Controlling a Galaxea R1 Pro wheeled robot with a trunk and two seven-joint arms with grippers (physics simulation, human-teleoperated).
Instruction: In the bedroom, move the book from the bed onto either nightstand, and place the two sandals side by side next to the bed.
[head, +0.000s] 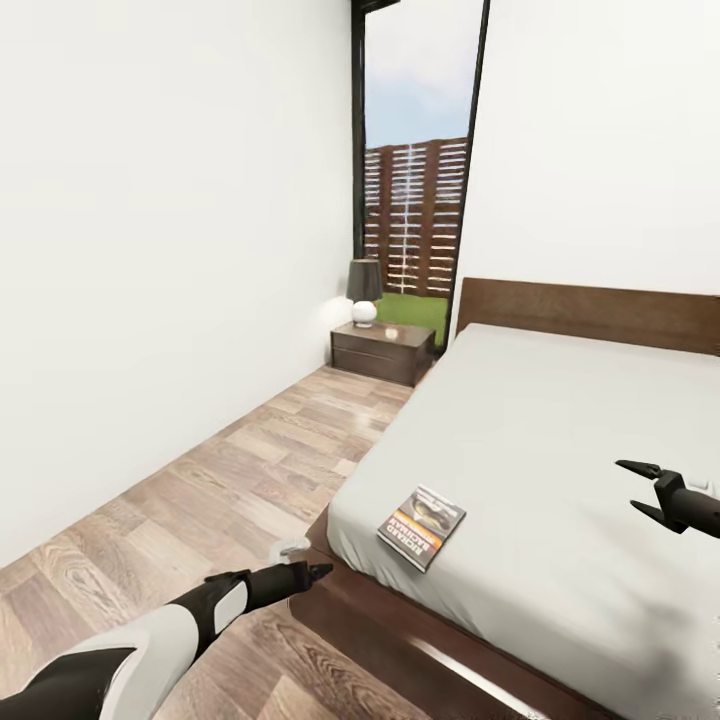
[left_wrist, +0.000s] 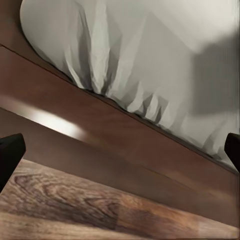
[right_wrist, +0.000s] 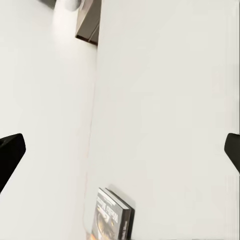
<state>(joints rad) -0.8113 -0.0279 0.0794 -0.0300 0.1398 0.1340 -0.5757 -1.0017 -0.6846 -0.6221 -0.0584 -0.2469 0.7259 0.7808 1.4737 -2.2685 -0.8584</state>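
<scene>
The book (head: 422, 526), a thin dark paperback with an orange band, lies flat on the grey mattress of the bed (head: 540, 420) near its front left corner. It also shows in the right wrist view as the book (right_wrist: 114, 217). My right gripper (head: 640, 490) hovers open over the mattress to the right of the book, its fingers (right_wrist: 10, 155) spread wide. My left gripper (head: 318, 571) is low beside the bed's dark wooden frame (left_wrist: 125, 135), open and empty, with one fingertip (left_wrist: 10, 155) at each side edge of its wrist view. The nightstand (head: 383, 352) stands by the headboard. The two sandals are out of view.
A dark-shaded lamp (head: 364, 290) stands on the nightstand, in front of a tall window (head: 415, 200). A white wall (head: 150, 250) runs along the left. Wood-plank floor (head: 220, 490) forms an aisle between wall and bed.
</scene>
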